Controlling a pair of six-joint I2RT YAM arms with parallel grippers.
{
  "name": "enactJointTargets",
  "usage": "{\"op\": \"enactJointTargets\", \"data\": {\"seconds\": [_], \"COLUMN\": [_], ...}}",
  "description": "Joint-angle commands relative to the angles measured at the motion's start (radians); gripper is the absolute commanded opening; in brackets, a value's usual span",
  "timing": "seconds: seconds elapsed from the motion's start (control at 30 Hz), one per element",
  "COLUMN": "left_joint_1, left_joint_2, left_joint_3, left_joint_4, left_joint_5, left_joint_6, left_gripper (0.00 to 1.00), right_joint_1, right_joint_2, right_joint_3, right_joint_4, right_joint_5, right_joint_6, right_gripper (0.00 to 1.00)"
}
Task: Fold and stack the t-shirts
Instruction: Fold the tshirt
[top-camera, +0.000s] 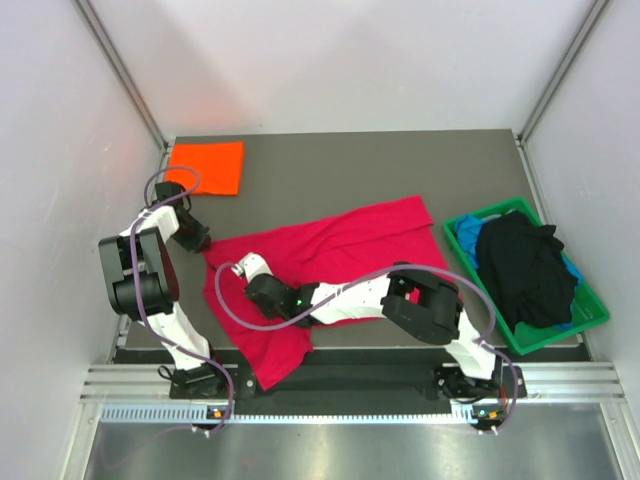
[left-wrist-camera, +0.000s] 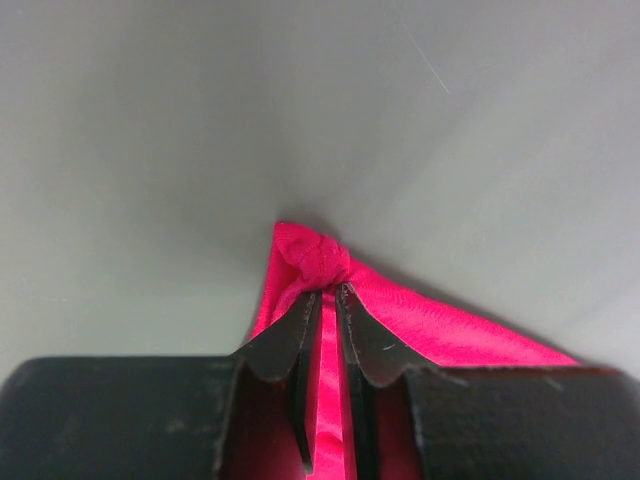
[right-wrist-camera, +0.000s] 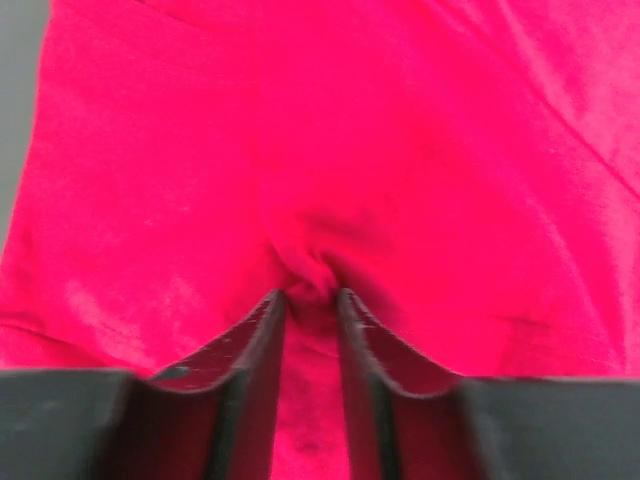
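one crimson shirt (top-camera: 330, 245), one orange shirt (top-camera: 207, 166), one green bin (top-camera: 560, 335) — holding one black heap (top-camera: 525, 268) and blue cloth (top-camera: 466, 235), count unclear — two robot arms (top-camera: 140, 275) (top-camera: 425, 300).

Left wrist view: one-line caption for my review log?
Left arm's jaws pinch a bunched corner of the crimson t-shirt over the grey table.

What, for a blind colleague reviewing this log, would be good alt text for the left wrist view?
The left gripper is pinched shut on a bunched corner of the crimson t-shirt, a strip of the cloth running down between its dark fingers. Beyond the knot of fabric lies only a plain grey surface.
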Motion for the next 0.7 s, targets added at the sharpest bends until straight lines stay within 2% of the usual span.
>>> {"op": "enactJointTargets", "data": {"seconds": [0.0, 0.03, 0.13, 0.37, 0.67], "left_joint_1": [0.008, 0.008, 0.008, 0.008, 0.008], "left_joint_2": [0.034, 0.034, 0.036, 0.051, 0.059], "left_joint_3": [-0.003, -0.005, -0.003, -0.011, -0.015], "left_joint_4": [0.050, 0.050, 0.052, 0.061, 0.059], "left_joint_5": [-0.019, -0.019, -0.030, -0.027, -0.034], "left_joint_6": [0.007, 0.005, 0.005, 0.001, -0.001], "left_gripper": [0.16, 0.17, 0.17, 0.18, 0.18], "right_joint_1": [0.014, 0.014, 0.017, 0.020, 0.018], "right_joint_2": [0.008, 0.007, -0.016, -0.082, -0.067], "right_joint_3": [0.053, 0.055, 0.067, 0.090, 0.079], "right_joint_4": [-0.025, -0.031, -0.070, -0.129, -0.085], "right_joint_5": [0.055, 0.055, 0.050, -0.074, -0.126], "right_joint_6": [-0.005, -0.008, -0.021, -0.019, 0.123], "right_gripper": [0.23, 0.15, 0.08, 0.03, 0.02]}}
